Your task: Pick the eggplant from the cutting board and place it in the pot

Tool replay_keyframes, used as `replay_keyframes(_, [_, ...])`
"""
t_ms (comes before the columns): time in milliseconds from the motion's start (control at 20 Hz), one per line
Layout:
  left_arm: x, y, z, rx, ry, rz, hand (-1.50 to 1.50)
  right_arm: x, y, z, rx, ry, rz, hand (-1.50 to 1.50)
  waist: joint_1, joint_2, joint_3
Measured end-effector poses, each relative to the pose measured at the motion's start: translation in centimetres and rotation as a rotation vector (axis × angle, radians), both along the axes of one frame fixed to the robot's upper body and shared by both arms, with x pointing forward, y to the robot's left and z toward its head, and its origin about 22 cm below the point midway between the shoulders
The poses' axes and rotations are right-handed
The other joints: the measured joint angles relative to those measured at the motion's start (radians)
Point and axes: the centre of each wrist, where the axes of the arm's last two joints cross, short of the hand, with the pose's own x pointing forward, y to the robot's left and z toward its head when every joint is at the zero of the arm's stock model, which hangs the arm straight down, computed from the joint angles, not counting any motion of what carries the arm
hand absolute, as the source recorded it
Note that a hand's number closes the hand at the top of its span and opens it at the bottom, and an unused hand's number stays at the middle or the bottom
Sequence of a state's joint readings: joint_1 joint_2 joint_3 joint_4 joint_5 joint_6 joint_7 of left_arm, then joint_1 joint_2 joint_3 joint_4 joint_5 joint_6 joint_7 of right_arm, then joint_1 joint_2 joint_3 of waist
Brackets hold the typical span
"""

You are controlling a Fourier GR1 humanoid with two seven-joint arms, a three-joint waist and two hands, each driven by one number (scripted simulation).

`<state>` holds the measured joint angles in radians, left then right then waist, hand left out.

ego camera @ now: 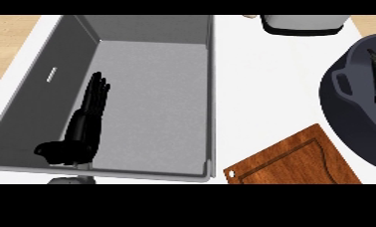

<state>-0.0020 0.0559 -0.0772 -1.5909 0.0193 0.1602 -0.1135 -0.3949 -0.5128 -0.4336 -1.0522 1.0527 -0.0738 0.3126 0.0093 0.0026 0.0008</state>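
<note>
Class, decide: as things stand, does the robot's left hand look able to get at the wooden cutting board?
Probably not directly: the left hand shows over the sink, and the sink's right wall stands between it and the cutting board.

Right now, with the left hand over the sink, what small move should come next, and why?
Probably bring the right hand, now out of view, toward the cutting board. It lies at the lower right beside the pot, while the left hand hangs with straight fingers over the sink, on the far side. No eggplant shows on the board's visible part, so check there first.
</note>
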Motion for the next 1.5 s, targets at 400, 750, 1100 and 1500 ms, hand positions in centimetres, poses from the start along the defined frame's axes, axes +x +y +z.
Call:
replay_keyframes(400, [0.0, 0.4, 0.3, 0.007, 0.003, 0.006, 0.0, -1.0, -2.8, -3.0, 0.171, 0.099, -0.061, -1.5, 0.002, -0.007, -0.023])
replay_keyframes(750, [-0.2, 0.6, 0.0, 0.004, 0.009, 0.018, 0.0, -0.9, -3.3, -1.5, 0.339, -0.298, 0.006, -1.5, -0.013, -0.009, -0.014])
replay_keyframes(1100, [-0.4, 0.8, -0.5, 0.004, 0.004, 0.015, 0.0, -2.9, -6.1, -1.1, 0.495, -0.637, -0.047, -1.5, -0.013, -0.006, -0.008])
replay_keyframes(1500, [0.0, 0.3, -0.3, 0.001, 0.002, 0.014, 0.0, -7.7, -11.3, -1.7, 0.525, -0.801, -0.09, -1.5, -0.009, -0.006, -0.015])
